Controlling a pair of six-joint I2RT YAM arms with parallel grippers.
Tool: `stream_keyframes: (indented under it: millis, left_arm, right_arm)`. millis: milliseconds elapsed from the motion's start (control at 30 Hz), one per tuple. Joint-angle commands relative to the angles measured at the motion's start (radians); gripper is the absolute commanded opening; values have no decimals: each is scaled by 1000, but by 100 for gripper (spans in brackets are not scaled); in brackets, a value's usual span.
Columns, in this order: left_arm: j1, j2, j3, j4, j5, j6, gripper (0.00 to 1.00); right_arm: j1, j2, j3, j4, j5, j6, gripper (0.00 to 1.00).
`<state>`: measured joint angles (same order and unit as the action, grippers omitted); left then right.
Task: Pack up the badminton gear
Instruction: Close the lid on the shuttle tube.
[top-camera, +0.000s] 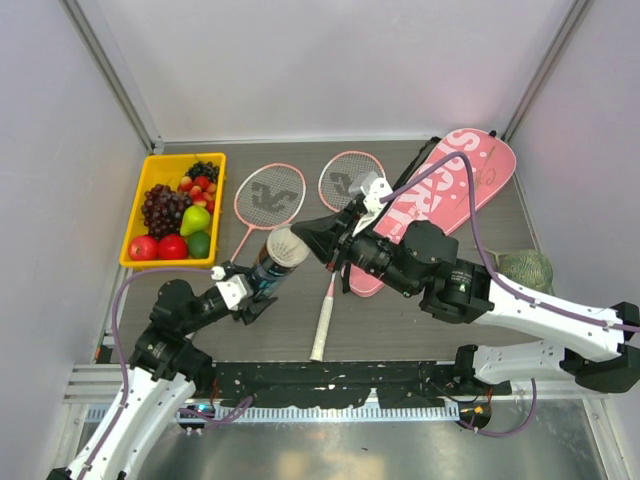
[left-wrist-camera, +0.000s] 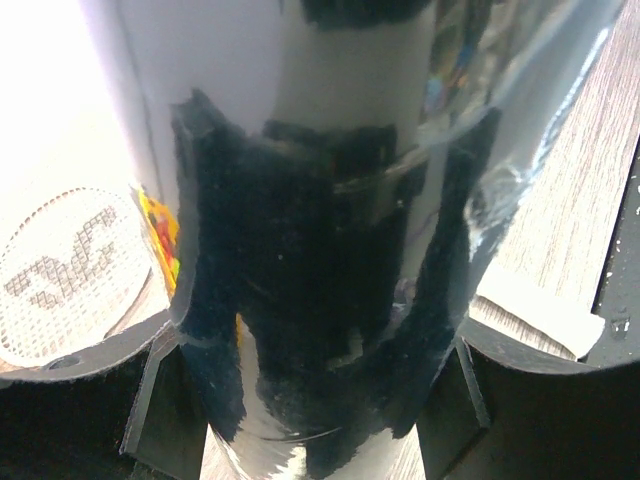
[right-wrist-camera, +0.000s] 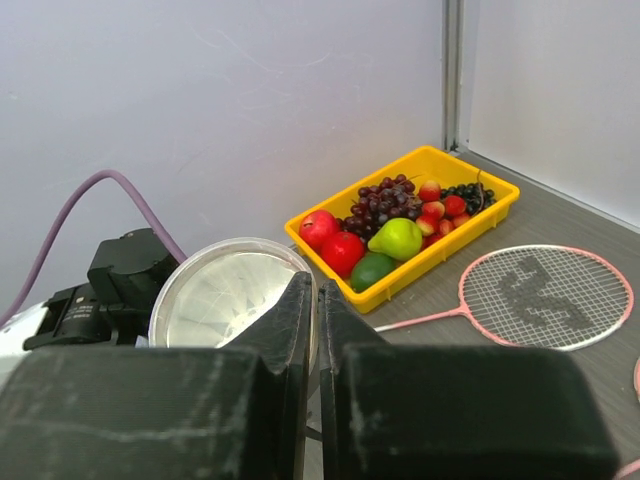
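Nearest the lens, item one: my right claw (right-wrist-camera: 318, 310), fingers pressed flat together, filling the bottom of the right wrist frame; just behind its tips stands the round open mouth of the tube (right-wrist-camera: 225, 300), with pale radiating ribs inside; whether finger and rim touch I cannot tell.

Item two: my left claw (top-camera: 258, 288), clamped round the tube's dark body, holding it tilted at centre-left of the overhead frame, mouth toward the upper right; in the left wrist frame the tube blocks nearly everything, glare washing out its upper part.

Item three: first racket (top-camera: 268, 195), handle hidden under my left claw, upper centre-left, just beside the fruit tray (top-camera: 135, 215), which sits against the left wall.

Item four: second racket (top-camera: 348, 180), head upper centre, white handle lower centre, shaft between them hidden under my right arm.

Item five: bag (top-camera: 450, 185), laid diagonally toward the upper right corner, its lower end partly covered by that arm.

Item six: netted melon (top-camera: 525, 268), right edge, partly hidden.

Open room: bare table (top-camera: 400, 325) low in the frame, either side of the white handle; walls close left, top and right.
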<state>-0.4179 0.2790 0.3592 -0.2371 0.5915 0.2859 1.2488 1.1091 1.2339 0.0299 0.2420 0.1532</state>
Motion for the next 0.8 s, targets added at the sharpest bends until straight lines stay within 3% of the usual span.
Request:
stream_keyframes:
  millis: [0, 333, 467, 767]
  left_arm:
    - [-5, -4, 73, 107, 36, -22, 0]
    - [-4, -4, 66, 156, 39, -62, 0]
    - [-5, -1, 61, 170, 48, -60, 0]
    - [-5, -38, 38, 193, 37, 10, 0]
  right_arm:
    - [32, 29, 2, -18, 54, -55, 5]
    - [86, 74, 10, -21, 120, -110, 6]
    - [107, 75, -8, -76, 177, -145, 5]
    - [146, 116, -5, -229, 138, -181, 6]
